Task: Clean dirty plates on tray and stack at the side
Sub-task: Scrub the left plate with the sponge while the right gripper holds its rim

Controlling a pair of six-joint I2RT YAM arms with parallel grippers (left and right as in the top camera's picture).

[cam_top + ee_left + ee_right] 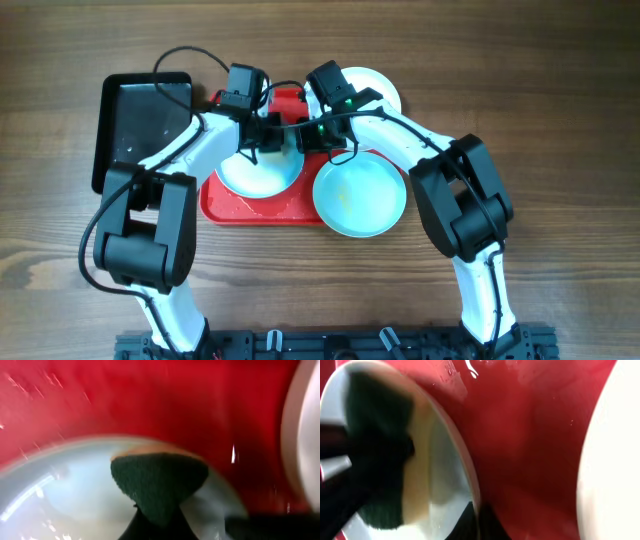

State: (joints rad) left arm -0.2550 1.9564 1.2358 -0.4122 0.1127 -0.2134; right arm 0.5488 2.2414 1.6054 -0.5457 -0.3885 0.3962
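Observation:
A pale mint-blue plate (262,175) lies on the left half of the red tray (228,205). My left gripper (254,140) is shut on a dark green sponge (159,485) with a yellow backing, pressed onto that plate (45,495). My right gripper (298,138) is shut on the same plate's rim (470,480), a dark finger on each side of the edge. A second mint-blue plate (360,195) overlaps the tray's right end. A cream-white plate (378,88) lies behind it, partly hidden by the right arm.
A black rectangular bin (135,125) stands left of the tray on the wooden table (560,100). Both arms cross over the tray's back half. The tray's surface (530,450) looks wet and glossy.

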